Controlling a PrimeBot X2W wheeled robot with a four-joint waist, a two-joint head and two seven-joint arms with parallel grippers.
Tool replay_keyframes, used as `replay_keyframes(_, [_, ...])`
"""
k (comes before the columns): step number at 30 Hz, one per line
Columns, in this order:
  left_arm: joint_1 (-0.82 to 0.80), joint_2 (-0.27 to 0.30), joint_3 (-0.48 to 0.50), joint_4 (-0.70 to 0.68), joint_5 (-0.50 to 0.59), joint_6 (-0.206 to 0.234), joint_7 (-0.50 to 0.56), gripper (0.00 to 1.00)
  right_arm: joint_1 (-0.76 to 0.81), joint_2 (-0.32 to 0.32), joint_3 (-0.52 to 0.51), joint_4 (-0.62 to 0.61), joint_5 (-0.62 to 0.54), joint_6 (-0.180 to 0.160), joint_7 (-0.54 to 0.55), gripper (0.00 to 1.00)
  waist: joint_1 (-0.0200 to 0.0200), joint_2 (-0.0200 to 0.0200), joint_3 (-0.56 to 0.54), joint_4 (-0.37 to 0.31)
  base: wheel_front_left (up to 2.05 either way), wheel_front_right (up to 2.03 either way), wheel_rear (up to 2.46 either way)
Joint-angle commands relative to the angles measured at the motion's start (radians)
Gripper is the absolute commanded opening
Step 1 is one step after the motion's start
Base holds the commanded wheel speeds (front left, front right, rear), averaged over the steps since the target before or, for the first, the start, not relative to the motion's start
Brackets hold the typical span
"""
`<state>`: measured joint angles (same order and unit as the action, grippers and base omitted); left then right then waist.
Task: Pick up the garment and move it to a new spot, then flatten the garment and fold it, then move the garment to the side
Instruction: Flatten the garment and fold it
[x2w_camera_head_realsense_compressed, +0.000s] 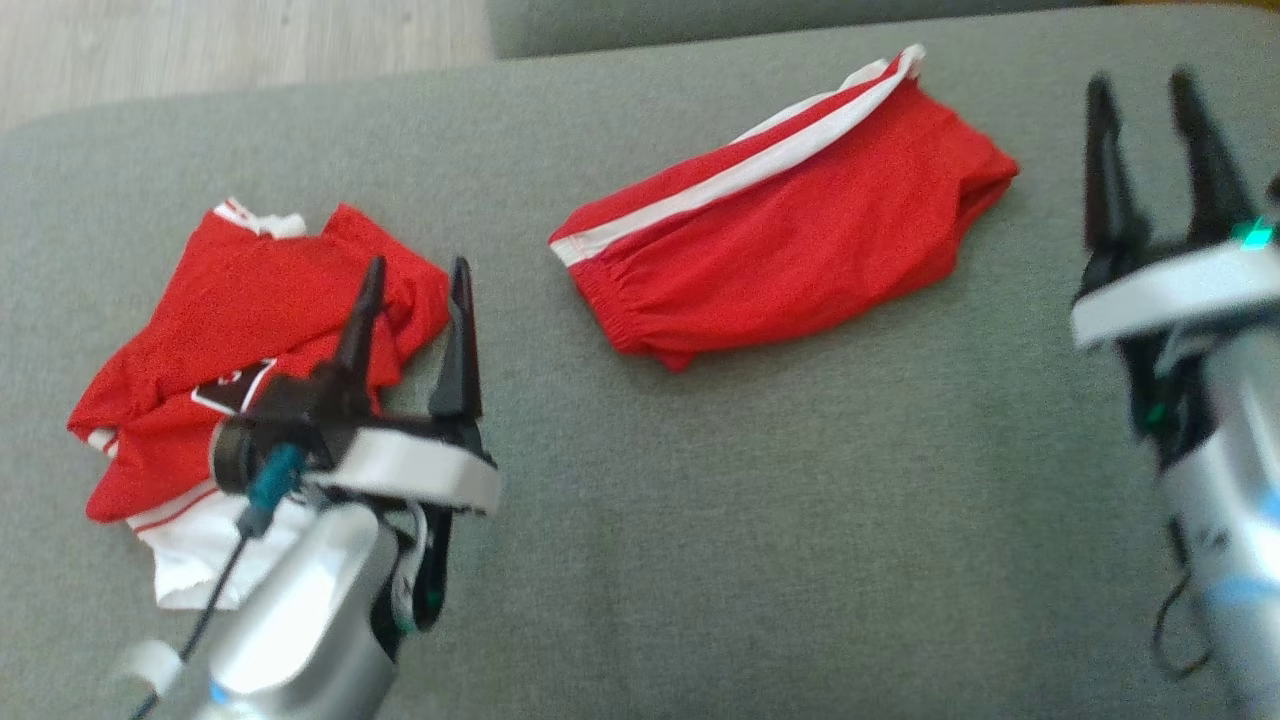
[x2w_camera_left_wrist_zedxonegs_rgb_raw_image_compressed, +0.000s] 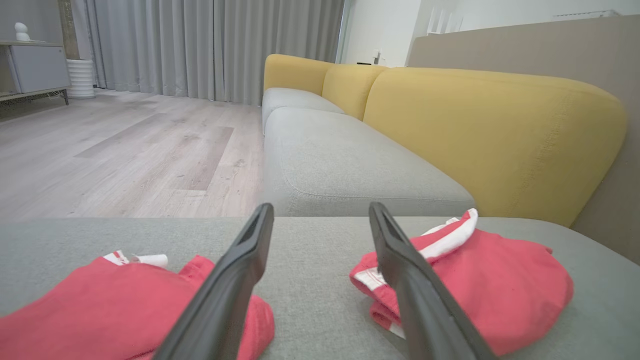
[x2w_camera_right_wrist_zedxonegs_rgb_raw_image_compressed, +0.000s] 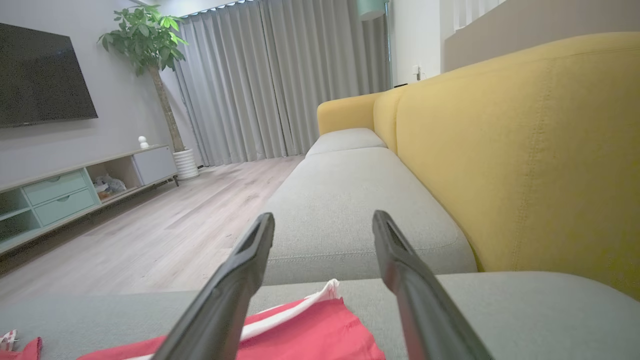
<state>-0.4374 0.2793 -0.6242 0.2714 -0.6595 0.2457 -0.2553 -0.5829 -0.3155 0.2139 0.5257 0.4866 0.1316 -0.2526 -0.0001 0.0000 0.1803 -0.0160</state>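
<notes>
The left jaws and right jaws stand apart, empty, above the grey sofa seat (x2w_camera_head_realsense_compressed: 700, 520), folded red shorts (x2w_camera_head_realsense_compressed: 800, 250) between them, a crumpled red shirt (x2w_camera_head_realsense_compressed: 230, 310) with an unreadable black badge (x2w_camera_head_realsense_compressed: 232, 388) beside the left.

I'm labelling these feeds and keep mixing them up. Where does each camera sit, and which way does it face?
Head view: on the head, looking down at the grey seat, red shorts and red jersey; left claw and right claw, open.
Left wrist view: low over the seat, facing along the sofa toward curtains; own fingers.
Right wrist view: same heading, TV at left; own fingers.
Shared: both wrist views show shorts and curtains.
</notes>
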Motion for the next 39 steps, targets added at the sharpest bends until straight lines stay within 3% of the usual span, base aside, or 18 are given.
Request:
replay_keyframes(1, [0.006,0.0,0.067,-0.041,0.035,-0.012,-0.006,1.0,0.055,0.04,-0.026,-0.072,-0.036,-0.001,-0.009,1.0,0.0001,0.0,-0.038,-0.017,0.0,0.0,0.0])
replay_keyframes(6, [0.142,-0.054,0.146,-0.02,0.11,-0.05,-0.006,1.0,0.241,0.157,-0.087,-0.163,-0.139,-0.001,-0.009,1.0,0.0001,0.0,-0.087,-0.03,0.0,0.0,0.0])
replay_keyframes(10, [0.2,-0.097,0.199,-0.021,0.144,-0.078,-0.006,1.0,0.324,0.21,-0.105,-0.192,-0.17,-0.001,-0.009,1.0,0.0001,0.0,-0.101,-0.031,0.0,0.0,0.0])
replay_keyframes(20, [0.264,-0.189,0.309,-0.029,0.254,-0.17,-0.006,1.0,0.414,0.262,-0.123,-0.231,-0.188,-0.001,0.015,1.0,0.0001,0.0,-0.096,-0.013,0.0,0.0,0.0])
replay_keyframes(26, [0.237,-0.212,0.33,-0.033,0.3,-0.201,-0.006,1.0,0.381,0.264,-0.155,-0.258,-0.216,-0.001,0.044,1.0,0.0001,0.0,-0.036,0.013,0.0,0.0,0.0])
replay_keyframes(32, [0.182,-0.222,0.325,-0.042,0.333,-0.22,-0.006,1.0,0.248,0.253,-0.22,-0.255,-0.277,-0.001,0.12,1.0,0.0001,0.0,0.065,0.05,0.0,0.0,0.0])
replay_keyframes(39, [0.121,-0.228,0.293,-0.019,0.339,-0.231,-0.006,1.0,0.027,0.199,-0.349,-0.076,-0.317,-0.001,0.285,1.0,0.0001,0.0,0.145,0.102,0.0,0.0,0.0])
